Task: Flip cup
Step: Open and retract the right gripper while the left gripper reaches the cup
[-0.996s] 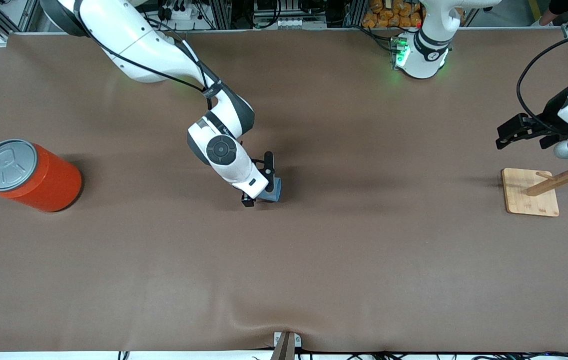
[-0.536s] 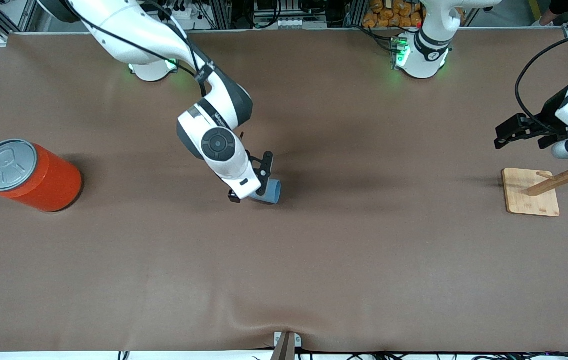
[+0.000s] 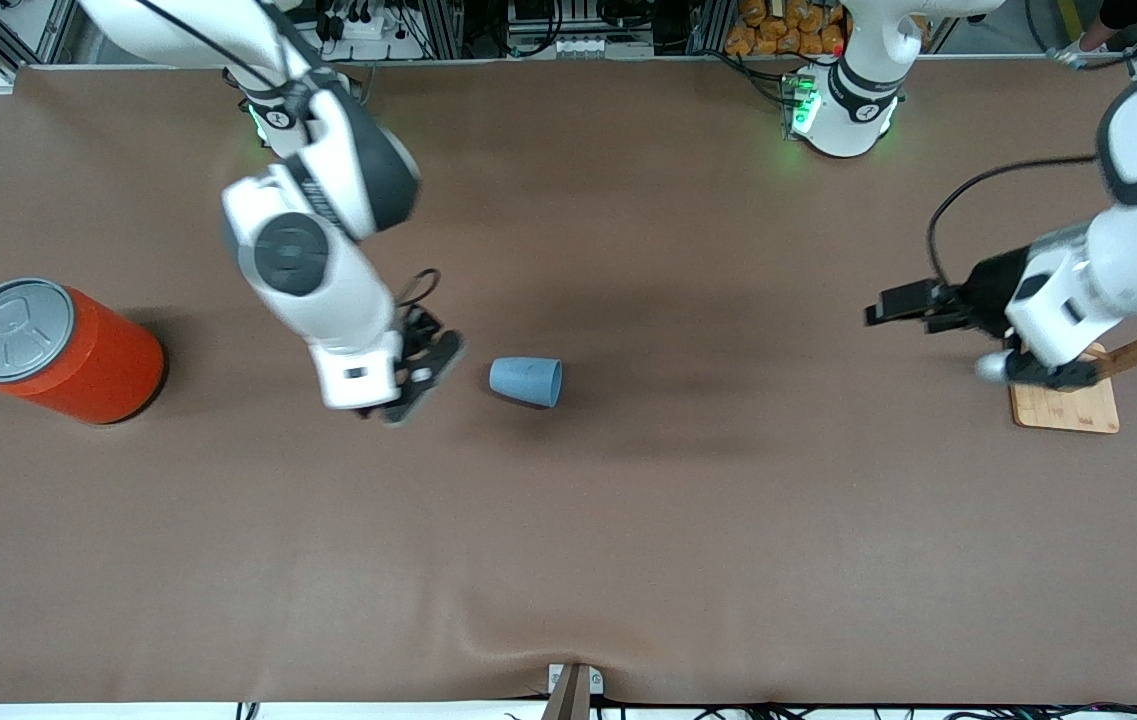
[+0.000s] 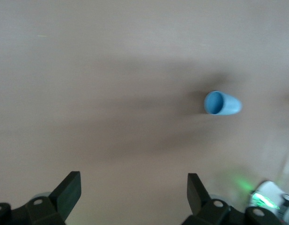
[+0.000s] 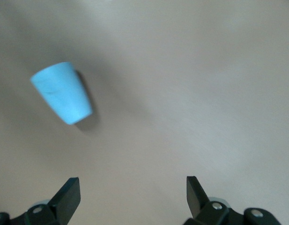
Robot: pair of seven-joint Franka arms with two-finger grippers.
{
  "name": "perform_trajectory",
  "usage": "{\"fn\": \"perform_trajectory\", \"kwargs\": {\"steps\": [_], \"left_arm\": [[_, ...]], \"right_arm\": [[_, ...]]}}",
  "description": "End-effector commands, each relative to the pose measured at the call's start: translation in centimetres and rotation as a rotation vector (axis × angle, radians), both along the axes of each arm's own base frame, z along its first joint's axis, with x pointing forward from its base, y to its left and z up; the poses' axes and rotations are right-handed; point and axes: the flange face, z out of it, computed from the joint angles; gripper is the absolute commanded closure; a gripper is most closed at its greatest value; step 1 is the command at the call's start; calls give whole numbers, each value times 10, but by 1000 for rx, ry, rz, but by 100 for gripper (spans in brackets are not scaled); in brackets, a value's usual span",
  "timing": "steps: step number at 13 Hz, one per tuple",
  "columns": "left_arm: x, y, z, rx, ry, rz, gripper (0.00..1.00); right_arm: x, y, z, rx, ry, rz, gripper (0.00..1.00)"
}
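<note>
On the brown table, biggest item is the orange can at the right arm's end, upright, grey pull-tab lid up. Wooden peg stand sits at the left arm's end.

Right gripper hangs over bare table between can and cup, fingers spread wide, holding nothing. Left gripper is over the table near the stand, also spread and empty, pointed toward the middle; well apart from the cup.

The cup lies on its side mid-table, free of both grippers. Wide rim points toward the left arm's end, narrow base toward the right gripper. Left wrist view looks straight into its open mouth; right wrist view shows the tapered outer wall.

Handling, my read: thin plastic, very light, smooth, stiff enough but walls may flex under a hard squeeze. On its side it will likely roll or skid if nudged by one finger first. Taper means a pinch can slip toward the narrow end. Best hold: across the body nearer the wide rim, or one finger inside the mouth and one outside on the wall, then rotate to stand it.
</note>
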Motion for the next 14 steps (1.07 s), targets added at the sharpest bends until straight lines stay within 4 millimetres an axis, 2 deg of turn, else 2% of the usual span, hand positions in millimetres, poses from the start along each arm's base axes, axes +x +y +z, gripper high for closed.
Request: {"fn": "perform_trajectory", "kwargs": {"steps": [1,3,5,7,9,10,12,14], "left_arm": [[29,-21,-21,-113,18,0,0],[36,-48,-53,-192,65,-1,0],[43,-77,-82,-276,69,-3,0],[48,-102,-117,-355,77,-34,0],[51,-130,-157,-406,79,-59,0],[53,-145,-169,-411,79,-60,0],[51,-175,-191,-395,59,-66,0],[37,-216,-206,-384,21,-127,0]], "right_arm": [[-2,-55,49,13,-9,-125,0],[0,-99,80,57,-25,-234,0],[-1,-164,101,45,2,-356,0],[-11,-224,115,36,60,-464,0],[-26,-273,134,29,88,-571,0],[-33,-290,135,20,124,-637,0],[-45,-298,155,7,155,-730,0],[-53,-316,172,2,164,-823,0]]}}
